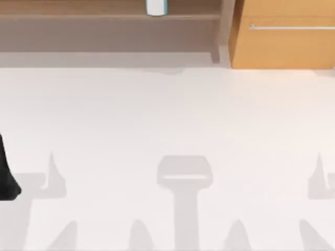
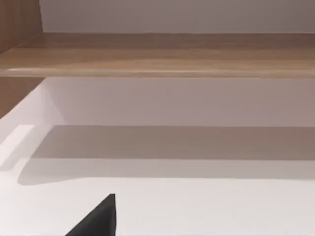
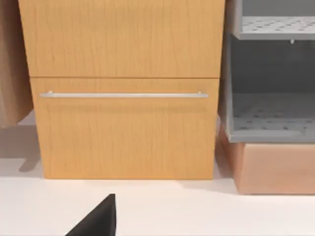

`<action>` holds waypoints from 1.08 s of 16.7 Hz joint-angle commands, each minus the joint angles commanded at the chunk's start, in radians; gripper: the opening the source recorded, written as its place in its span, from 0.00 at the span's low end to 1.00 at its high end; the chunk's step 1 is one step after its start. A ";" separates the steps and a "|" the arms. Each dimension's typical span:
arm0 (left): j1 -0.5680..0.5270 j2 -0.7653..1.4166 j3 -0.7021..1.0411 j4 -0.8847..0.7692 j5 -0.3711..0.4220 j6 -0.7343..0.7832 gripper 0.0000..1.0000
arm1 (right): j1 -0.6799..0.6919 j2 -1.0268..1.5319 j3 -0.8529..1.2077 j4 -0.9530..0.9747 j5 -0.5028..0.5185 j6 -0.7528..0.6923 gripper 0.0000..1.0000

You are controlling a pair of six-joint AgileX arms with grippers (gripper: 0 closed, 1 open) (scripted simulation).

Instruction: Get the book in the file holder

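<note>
Book [image 1: 156,7] upright on wooden shelf [image 1: 104,16] (far tabletop [image 1: 167,120] edge); left arm [image 1: 6,175] parked at left edge; finger state: cannot tell, either arm.

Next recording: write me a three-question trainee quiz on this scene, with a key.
1. True or false: the book lies on the open table between the arms.
2. Multiple choice: in the top view, the cabinet with the metal handle stands at the A) left B) middle C) right.
3. Fill in: in the right wrist view, the file holder beside the cabinet is ____ in colour.
Key: 1 false, it is up on the shelf; 2 C; 3 grey.
</note>
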 joint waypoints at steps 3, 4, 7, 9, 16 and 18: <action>0.000 0.000 0.000 0.000 0.000 0.000 1.00 | 0.009 0.010 0.009 0.003 0.009 -0.001 1.00; 0.000 0.000 0.000 0.000 0.000 0.000 1.00 | 0.026 0.030 0.028 0.009 0.026 -0.004 1.00; 0.000 0.000 0.000 0.000 0.000 0.000 1.00 | 0.127 0.154 0.140 0.043 0.122 -0.014 1.00; 0.000 0.000 0.000 0.000 0.000 0.000 1.00 | 0.224 0.290 0.254 0.079 0.214 -0.021 1.00; 0.000 0.000 0.000 0.000 0.000 0.000 1.00 | 0.581 1.078 0.819 0.240 0.528 -0.024 1.00; 0.000 0.000 0.000 0.000 0.000 0.000 1.00 | 0.659 1.357 0.994 0.292 0.598 -0.019 1.00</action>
